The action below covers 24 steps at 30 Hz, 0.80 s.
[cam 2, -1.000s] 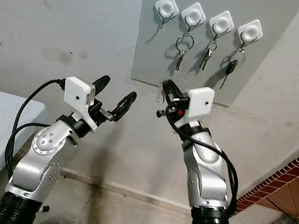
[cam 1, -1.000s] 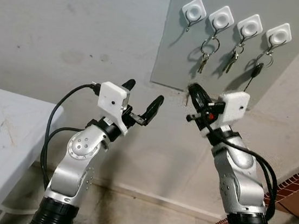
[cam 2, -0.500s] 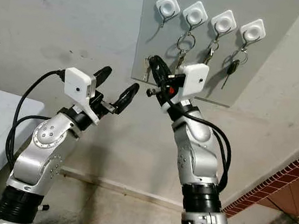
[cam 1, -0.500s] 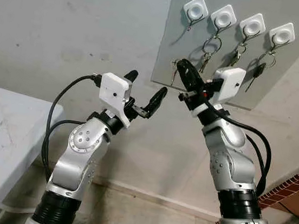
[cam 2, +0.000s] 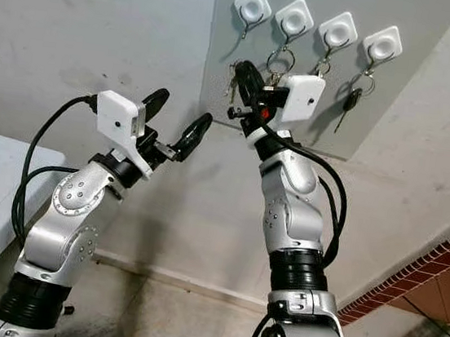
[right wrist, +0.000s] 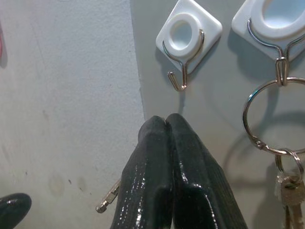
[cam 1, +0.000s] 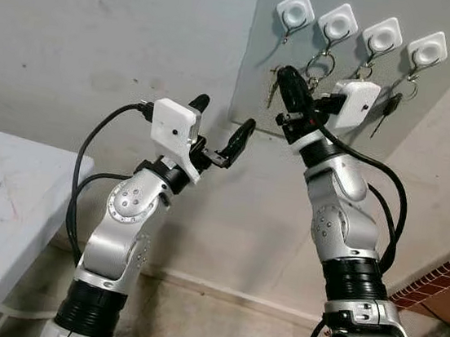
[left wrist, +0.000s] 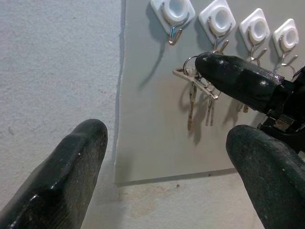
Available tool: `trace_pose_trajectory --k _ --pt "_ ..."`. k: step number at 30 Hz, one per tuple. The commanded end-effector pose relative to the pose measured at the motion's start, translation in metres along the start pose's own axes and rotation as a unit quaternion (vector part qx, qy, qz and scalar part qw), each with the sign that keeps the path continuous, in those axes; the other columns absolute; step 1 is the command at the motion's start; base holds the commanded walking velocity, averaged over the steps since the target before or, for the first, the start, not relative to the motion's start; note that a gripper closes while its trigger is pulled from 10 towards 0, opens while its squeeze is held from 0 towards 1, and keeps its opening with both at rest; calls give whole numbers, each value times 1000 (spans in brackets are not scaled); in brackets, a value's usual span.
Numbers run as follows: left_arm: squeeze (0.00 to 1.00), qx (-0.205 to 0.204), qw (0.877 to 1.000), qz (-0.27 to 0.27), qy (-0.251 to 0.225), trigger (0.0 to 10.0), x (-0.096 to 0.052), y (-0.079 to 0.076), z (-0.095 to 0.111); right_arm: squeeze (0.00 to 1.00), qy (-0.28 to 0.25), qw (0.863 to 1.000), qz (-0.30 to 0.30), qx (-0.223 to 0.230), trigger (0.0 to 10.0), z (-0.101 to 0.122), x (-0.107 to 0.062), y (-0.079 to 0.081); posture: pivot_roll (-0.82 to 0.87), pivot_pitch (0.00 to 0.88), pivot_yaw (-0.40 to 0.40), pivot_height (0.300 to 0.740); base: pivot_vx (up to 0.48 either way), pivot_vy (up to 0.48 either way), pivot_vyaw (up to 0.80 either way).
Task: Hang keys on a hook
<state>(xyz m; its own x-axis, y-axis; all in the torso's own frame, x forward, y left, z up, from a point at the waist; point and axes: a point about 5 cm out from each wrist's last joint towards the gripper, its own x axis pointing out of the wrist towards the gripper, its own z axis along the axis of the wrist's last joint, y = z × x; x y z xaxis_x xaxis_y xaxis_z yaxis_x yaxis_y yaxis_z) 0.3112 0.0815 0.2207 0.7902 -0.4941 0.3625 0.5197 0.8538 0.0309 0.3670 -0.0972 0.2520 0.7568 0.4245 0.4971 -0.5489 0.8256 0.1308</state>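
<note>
Just below the leftmost hook [right wrist: 183, 71] on the grey wall panel [cam 1: 256, 82], the right gripper [right wrist: 167, 125] is raised with its two black fingers pressed together, clenched on the keys [left wrist: 200, 95]. In the left wrist view the ring [left wrist: 189, 67] sits pinched at the fingertips, and two keys dangle from it below the fingers, in front of the panel. In the right wrist view a single key tip [right wrist: 107, 195] pokes out beside the fingers. The fingertips point up at the bare hook, close beneath it but not touching; the ring is not yet on the hook.

The hook's white square mount [right wrist: 188, 33] is the first of four in a row across the top of the panel. The second mount [cam 1: 338, 23] carries a large ring with keys [right wrist: 271, 138] hanging just beside the right gripper. The third mount [cam 1: 383, 35] and the fourth mount [cam 1: 427, 50] each hold their own keys, the last including a dark-headed key [cam 1: 390, 105].

The left gripper [cam 1: 218, 133] is held up lower and to the left, well apart from the panel, fingers spread wide and holding nothing. A grey table [cam 1: 0, 190] edges in at the left, beside the left arm.
</note>
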Motion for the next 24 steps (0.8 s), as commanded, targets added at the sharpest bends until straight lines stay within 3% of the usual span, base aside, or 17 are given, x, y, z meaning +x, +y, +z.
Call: trace_pose_trajectory --k 1,11,24 --pt "0 -6 1000 -7 -1 10000 2 -3 2 0 -24 1000 -3 2 10000 9 7 -2 9 66 -72 740 0 0 0" --pt "0 -15 1000 -4 0 10000 1 -5 2 0 -47 999 6 7 10000 17 23 2 12 78 -77 740 0 0 0" --pt "0 -18 1000 -2 4 10000 -1 -7 1 0 -63 998 0 7 10000 23 30 3 13 88 -77 740 0 0 0"
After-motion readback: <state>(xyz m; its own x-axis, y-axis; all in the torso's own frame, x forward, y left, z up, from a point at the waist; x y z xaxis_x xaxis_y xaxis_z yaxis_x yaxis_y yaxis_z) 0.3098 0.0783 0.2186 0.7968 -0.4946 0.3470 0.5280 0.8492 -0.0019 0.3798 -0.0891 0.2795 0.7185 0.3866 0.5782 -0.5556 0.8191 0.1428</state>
